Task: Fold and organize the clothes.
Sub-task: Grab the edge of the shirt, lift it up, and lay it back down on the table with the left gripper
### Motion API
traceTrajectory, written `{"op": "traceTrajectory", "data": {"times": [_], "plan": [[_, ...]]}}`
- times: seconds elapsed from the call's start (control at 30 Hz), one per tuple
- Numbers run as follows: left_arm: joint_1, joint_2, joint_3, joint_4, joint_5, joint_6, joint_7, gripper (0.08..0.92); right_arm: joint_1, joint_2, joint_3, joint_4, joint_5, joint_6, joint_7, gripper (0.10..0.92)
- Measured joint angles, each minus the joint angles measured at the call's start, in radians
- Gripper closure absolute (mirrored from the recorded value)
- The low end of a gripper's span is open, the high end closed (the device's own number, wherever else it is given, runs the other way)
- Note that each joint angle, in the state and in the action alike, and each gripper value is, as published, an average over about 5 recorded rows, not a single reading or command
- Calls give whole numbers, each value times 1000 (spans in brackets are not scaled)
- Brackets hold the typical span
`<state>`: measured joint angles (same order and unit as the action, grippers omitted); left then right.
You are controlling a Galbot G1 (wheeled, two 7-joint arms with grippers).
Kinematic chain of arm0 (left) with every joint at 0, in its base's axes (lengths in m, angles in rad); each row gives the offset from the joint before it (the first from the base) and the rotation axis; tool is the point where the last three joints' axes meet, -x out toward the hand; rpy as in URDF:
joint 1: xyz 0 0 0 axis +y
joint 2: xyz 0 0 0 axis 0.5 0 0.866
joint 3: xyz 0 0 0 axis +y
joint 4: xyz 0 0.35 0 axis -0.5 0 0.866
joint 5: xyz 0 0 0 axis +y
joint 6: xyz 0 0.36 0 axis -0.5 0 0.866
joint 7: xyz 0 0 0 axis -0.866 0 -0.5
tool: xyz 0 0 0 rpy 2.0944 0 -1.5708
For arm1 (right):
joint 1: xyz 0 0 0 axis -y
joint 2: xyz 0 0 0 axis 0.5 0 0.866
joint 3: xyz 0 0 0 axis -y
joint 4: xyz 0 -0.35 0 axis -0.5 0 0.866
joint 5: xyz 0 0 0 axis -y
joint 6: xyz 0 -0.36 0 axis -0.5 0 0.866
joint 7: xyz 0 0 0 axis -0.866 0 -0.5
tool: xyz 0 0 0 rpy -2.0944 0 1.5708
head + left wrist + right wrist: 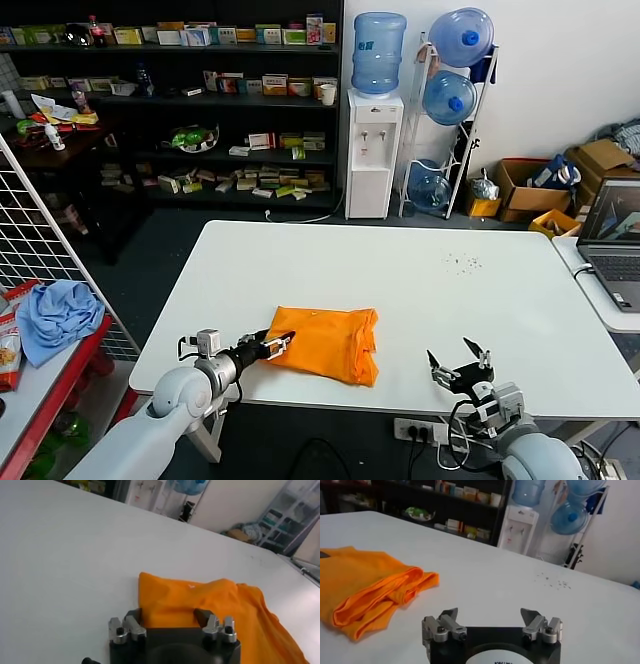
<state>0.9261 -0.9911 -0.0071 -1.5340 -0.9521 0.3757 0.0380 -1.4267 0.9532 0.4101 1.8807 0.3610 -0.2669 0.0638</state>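
The orange T-shirt [325,343] lies folded on the white table [420,290], near the table's front edge. The left gripper [277,347] is at the shirt's left edge, its fingers spread apart and grasping nothing. The right gripper [459,363] waits to the right of the shirt, well apart, also released.

head: high, looking down | wrists: low, close | shared: T-shirt [325,343]

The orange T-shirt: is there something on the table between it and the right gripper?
No, nothing visible. Only bare white table lies between the right gripper, open near the front edge, and the folded orange T-shirt.
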Motion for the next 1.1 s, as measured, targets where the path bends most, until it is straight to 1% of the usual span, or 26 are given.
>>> {"op": "traceTrajectory", "data": {"times": [0.43, 0.63, 0.73, 1.1], "plan": [[24, -7, -8, -26, 24, -21, 10, 683, -8, -4, 2, 18, 6, -5, 9, 203], [43, 17, -32, -52, 48, -36, -6, 844, -9, 1, 0, 28, 2, -5, 10, 203], [55, 43, -51, -63, 63, -30, -20, 871, -4, 1, -7, 34, -2, -6, 14, 203], [90, 198, -151, -54, 151, 11, -93, 871, 19, 6, -43, 42, -14, -7, 16, 203]]}}
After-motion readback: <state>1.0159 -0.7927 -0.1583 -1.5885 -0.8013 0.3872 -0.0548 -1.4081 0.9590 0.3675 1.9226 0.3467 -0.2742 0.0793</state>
